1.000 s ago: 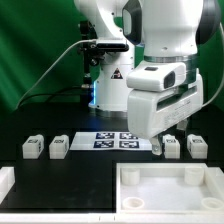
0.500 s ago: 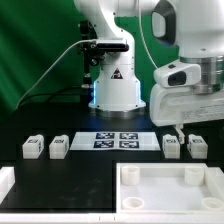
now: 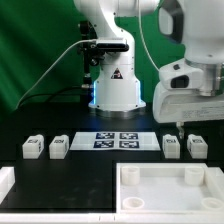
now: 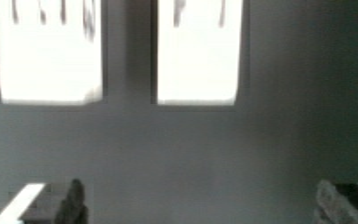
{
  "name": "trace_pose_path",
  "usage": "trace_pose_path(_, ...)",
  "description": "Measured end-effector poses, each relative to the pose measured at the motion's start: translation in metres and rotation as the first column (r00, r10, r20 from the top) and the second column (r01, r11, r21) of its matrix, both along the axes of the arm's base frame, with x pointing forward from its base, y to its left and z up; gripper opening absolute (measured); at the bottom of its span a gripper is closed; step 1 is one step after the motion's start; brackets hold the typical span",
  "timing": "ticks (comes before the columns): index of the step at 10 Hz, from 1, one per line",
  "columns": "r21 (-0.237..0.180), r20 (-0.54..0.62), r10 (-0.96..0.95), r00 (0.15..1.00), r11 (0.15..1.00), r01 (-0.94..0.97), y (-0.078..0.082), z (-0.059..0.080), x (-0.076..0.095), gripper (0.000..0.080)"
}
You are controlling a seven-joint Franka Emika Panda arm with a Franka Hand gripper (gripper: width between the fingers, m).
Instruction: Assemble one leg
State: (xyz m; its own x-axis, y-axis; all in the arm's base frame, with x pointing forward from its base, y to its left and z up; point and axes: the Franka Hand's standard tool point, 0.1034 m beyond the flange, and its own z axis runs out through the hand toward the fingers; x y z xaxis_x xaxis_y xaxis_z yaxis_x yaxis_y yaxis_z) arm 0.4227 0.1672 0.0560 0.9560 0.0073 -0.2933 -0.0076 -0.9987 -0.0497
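Note:
Four small white legs with tags lie in a row on the black table in the exterior view: two on the left (image 3: 33, 148) (image 3: 59, 147) and two on the right (image 3: 172, 146) (image 3: 196, 146). My gripper (image 3: 182, 126) hangs just behind the two right legs, clear of them. In the wrist view two blurred white blocks (image 4: 51, 50) (image 4: 197, 50) lie ahead of my gripper (image 4: 201, 204). Its fingertips (image 4: 51, 205) stand wide apart with only dark table between them. The gripper is open and empty.
The marker board (image 3: 120, 140) lies between the two pairs of legs. A large white panel with a raised rim (image 3: 128, 190) sits at the front right. A white edge (image 3: 5, 180) shows at the front left. The robot base (image 3: 115, 85) stands behind.
The arm has swung toward the exterior view's right, from over the marker board's right end to behind the two right legs. The legs have not moved.

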Motion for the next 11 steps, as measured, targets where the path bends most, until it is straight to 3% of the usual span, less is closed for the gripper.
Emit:
trace_pose_path(2, 0.002, -0.18, -0.03, 0.983, 1.0, 0.031, 0.003, -0.002, -0.001, 0.0649)
trace_pose_path(5, -0.011, -0.45, -0.011, 0.893, 1.0, 0.007, 0.0, -0.004, -0.005, 0.0649)
trace_pose_path(8, -0.016, -0.496, -0.015, 0.868, 1.0, 0.008, 0.002, -0.01, -0.006, 0.0649)
trace_pose_path(11, -0.027, -0.533, -0.017, 0.846, 1.0, 0.004, 0.007, -0.027, -0.025, 0.0649)
